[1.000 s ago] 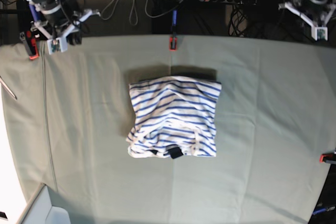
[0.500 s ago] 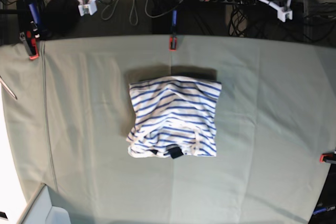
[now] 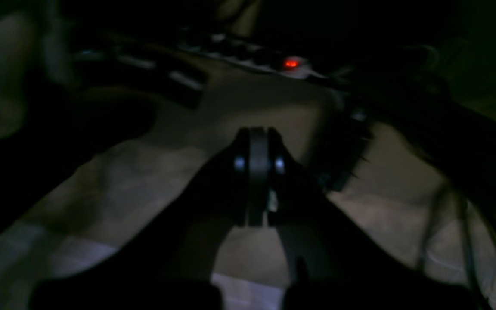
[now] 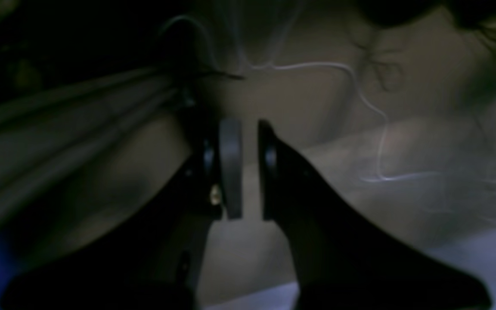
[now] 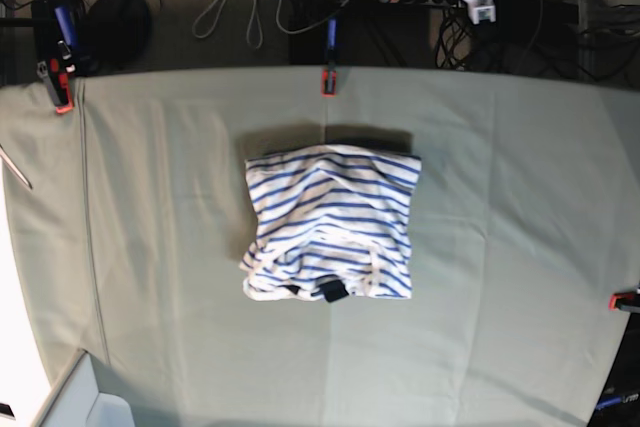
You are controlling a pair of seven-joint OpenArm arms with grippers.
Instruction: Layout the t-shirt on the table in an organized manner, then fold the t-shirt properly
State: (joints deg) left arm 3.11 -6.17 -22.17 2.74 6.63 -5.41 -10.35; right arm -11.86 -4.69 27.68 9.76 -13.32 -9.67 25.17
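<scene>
the t-shirt (image 5: 332, 224) lies folded into a rough rectangle near the middle of the table (image 5: 520, 247), stripes running across, its dark tag (image 5: 333, 292) at the near edge. a clamp (image 5: 328, 80) grips the far table edge just beyond the shirt, and another clamp (image 5: 58, 87) sits at the far left corner. both arms are up past the far edge, well apart from the shirt. the left gripper (image 3: 256, 142) has its fingers pressed together with nothing between them, hanging over the floor near a power strip (image 3: 269, 58) with a red light. the right gripper (image 4: 246, 129) shows a narrow gap between its fingers and holds nothing, with loose cables (image 4: 360, 99) below it.
</scene>
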